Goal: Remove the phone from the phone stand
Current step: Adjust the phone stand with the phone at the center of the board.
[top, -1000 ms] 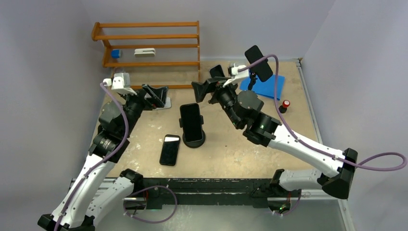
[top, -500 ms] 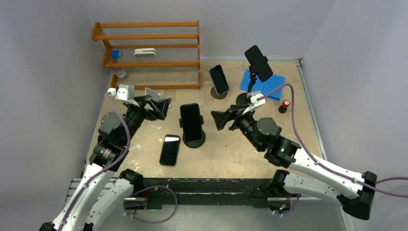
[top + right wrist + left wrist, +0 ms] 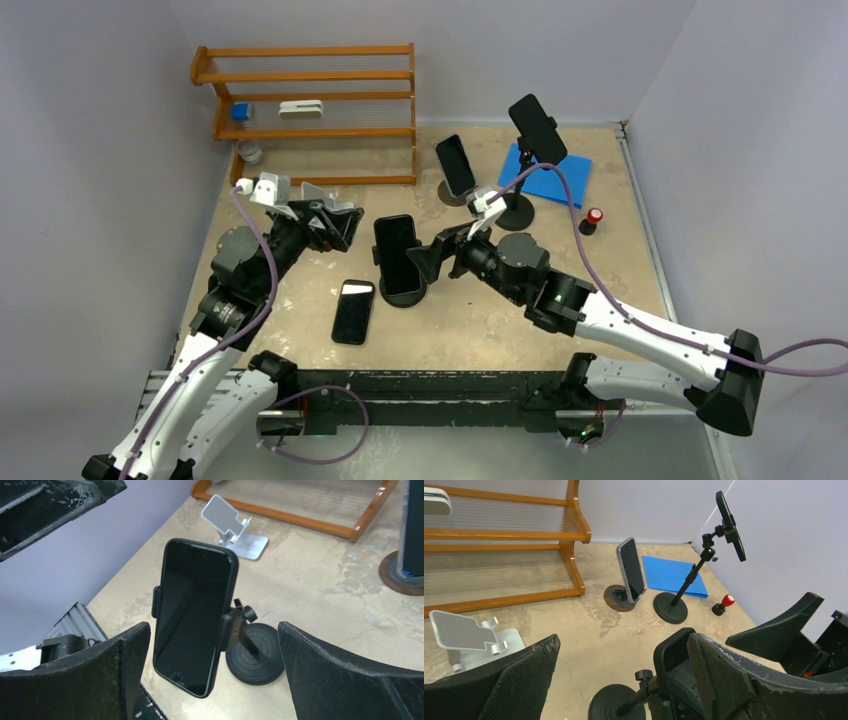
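Two pincers close in on the phone stand, one from each side. The right pincer reached far behind the stand a second ago. It has since swung in and now sits just to the right of the stand. Its jaws gape fully and hold nothing, and in its wrist view the phone stands framed between the two fingers, apparently untouched. The left pincer has drifted away from the silver holder toward the stand's left side. It too is spread wide and empty, near the stand but not touching it.

The phone is still clamped upright in the stand's side arms, so the removal itself has not begun. The shift suggests the right pincer is lining up to take the phone by its long edges, while the left may come in to steady the stand. Another phone lies flat on the table, in front and to the left of the stand.
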Controlling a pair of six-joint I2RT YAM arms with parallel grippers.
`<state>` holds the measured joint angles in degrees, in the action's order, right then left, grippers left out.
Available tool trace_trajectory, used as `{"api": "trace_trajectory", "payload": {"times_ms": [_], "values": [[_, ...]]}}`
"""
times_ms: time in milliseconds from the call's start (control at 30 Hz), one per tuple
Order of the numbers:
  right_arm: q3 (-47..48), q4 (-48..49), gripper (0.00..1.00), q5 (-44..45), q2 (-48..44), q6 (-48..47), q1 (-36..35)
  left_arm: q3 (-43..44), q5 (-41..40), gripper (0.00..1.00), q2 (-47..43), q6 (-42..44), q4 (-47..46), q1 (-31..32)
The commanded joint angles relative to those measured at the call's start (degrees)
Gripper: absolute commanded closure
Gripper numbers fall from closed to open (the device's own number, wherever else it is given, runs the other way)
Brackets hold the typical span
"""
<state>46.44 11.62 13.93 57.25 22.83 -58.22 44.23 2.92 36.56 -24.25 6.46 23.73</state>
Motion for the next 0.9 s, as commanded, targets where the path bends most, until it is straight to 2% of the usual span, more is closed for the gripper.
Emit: {"api": "trace_trajectory", "payload": {"times_ms": [0, 167, 267, 400, 667, 867], "values": [[3.6, -0.8, 0.01, 1.6, 1.2, 1.6, -2.0, 0.0, 3.6, 0.04, 0.9, 0.4, -3.7, 0.3], [1.5, -0.1, 0.01, 4.3, 0.2, 2.5, -2.3, 0.5, 7.8, 0.05, 3.7, -2.6, -3.1, 0.3], [-0.2, 0.7, 0.01, 4.7, -0.9, 2.5, -2.3, 1.1, 12.0, 0.09, 6.7, -6.5, -2.1, 0.2], [-2.4, 1.9, 0.01, 4.7, -2.2, 2.6, -2.3, -2.8, 14.9, 0.11, 7.1, -11.8, -3.1, -0.1], [-3.8, 4.2, 0.01, 4.2, -2.4, 3.1, -2.3, -10.3, 26.8, 0.11, 5.9, -20.7, -13.2, -4.5], [-3.6, 4.4, 0.01, 2.5, -1.6, 3.3, -2.3, -15.7, 37.7, 0.18, 9.0, -28.4, -24.1, -9.6]]}}
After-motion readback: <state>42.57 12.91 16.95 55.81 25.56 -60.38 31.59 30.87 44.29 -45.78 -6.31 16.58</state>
